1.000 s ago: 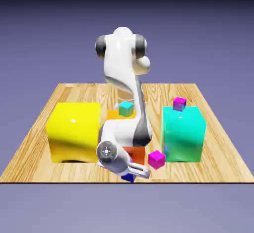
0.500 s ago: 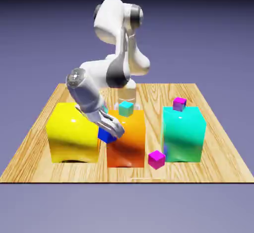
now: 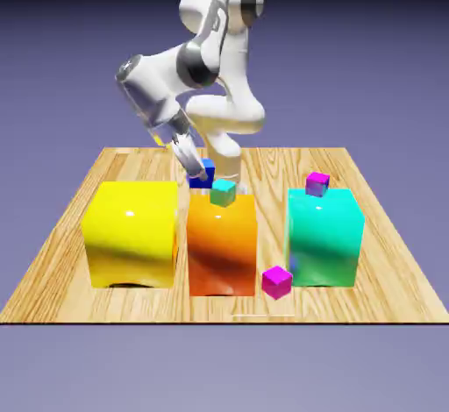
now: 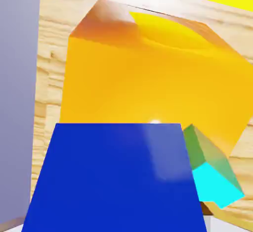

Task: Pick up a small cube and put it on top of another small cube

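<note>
My gripper (image 3: 201,174) is shut on the tiny dark-blue cube (image 3: 203,174), which hangs in the air just above and to the exterior view's left of the tiny teal-green cube (image 3: 223,193). The teal-green cube rests on top of the big orange block (image 3: 223,244). In the hand view the blue cube (image 4: 118,176) fills the lower half and hides my fingertips. There the teal-green cube (image 4: 210,169) shows to its right, with the orange block (image 4: 148,78) beneath both.
A big yellow block (image 3: 130,233) stands left of the orange one and a big turquoise block (image 3: 324,237) right of it. One tiny magenta cube (image 3: 317,183) sits on the turquoise block; another (image 3: 276,281) lies on the wooden table (image 3: 386,270) in front.
The arm has lifted the blue cube from near the table's front edge, swung it up past the yellow block, and carried it over the orange block beside the teal-green cube.
</note>
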